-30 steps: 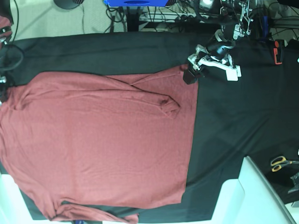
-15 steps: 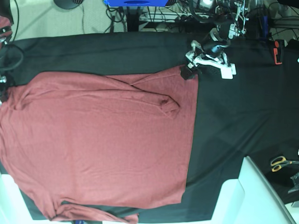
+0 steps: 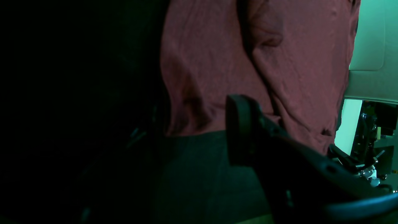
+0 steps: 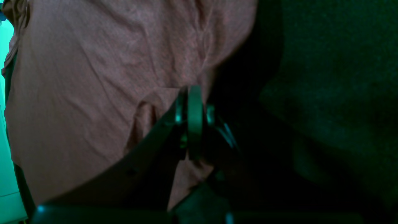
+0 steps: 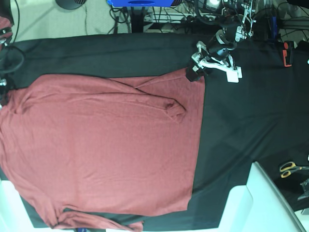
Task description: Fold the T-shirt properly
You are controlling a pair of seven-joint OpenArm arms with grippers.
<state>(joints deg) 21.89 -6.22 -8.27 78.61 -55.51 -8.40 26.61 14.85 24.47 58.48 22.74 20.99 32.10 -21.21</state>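
Note:
The brick-red T-shirt (image 5: 106, 145) lies spread flat on the black table cover (image 5: 241, 111), with a sleeve folded across its upper part. My left gripper (image 5: 195, 73) sits at the shirt's back right corner. In the left wrist view one dark finger (image 3: 241, 130) rests at the hem of the T-shirt (image 3: 211, 62). A strip of hem shows beside it, so the jaws stand apart; the other finger is lost in shadow. In the right wrist view my right gripper (image 4: 190, 124) is shut, pinching a pucker of the T-shirt (image 4: 93, 77) at its edge.
Yellow-handled scissors (image 5: 289, 168) lie at the right edge. A white surface (image 5: 260, 203) juts in at the front right, and another white patch (image 5: 7, 203) shows at the front left. Cables and equipment (image 5: 159, 14) crowd the floor behind the table.
My left gripper has shifted slightly back and left onto the shirt's corner, and its jaws have narrowed. The shirt itself lies the same.

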